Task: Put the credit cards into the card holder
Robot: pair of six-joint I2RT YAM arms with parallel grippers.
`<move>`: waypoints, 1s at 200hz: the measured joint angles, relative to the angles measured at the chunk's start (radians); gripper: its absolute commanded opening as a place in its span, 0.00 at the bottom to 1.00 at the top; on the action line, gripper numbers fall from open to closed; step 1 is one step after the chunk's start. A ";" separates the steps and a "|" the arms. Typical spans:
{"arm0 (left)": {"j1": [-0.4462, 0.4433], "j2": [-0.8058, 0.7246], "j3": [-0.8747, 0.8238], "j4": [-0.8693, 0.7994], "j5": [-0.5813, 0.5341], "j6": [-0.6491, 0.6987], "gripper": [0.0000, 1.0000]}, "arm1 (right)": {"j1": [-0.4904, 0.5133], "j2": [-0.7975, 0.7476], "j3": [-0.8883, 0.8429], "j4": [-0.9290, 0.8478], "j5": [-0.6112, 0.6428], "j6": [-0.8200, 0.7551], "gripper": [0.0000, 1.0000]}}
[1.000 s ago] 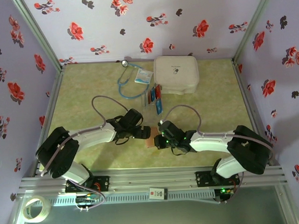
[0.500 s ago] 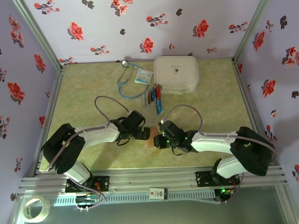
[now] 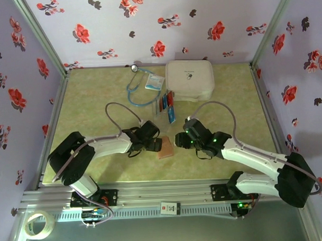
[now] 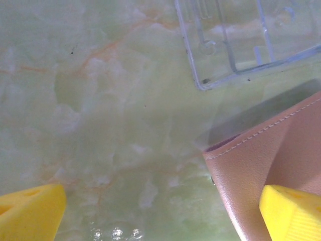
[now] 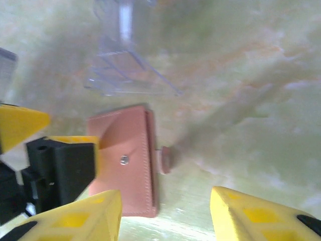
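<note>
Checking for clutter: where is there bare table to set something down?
Bare: the table left of the stethoscope, and the stretch right of the white case. Crowded: the centre, around the tray and the holder.

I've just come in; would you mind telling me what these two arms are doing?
Both arms are at a brown card holder lying on the table, which is meant to receive the cards. The left gripper is open, one finger over the holder's edge. The right gripper hovers open beside the holder, holding nothing. The cards sit in a clear tray farther back, and none is in a gripper.
</note>
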 measured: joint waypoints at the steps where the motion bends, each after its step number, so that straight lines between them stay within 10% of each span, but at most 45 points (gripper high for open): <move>1: -0.001 0.001 0.001 0.000 -0.002 0.000 1.00 | 0.000 0.002 0.000 -0.002 0.000 -0.001 0.48; 200: -0.013 0.004 0.005 -0.008 -0.029 0.000 1.00 | -0.014 0.284 0.130 -0.005 -0.058 -0.089 0.24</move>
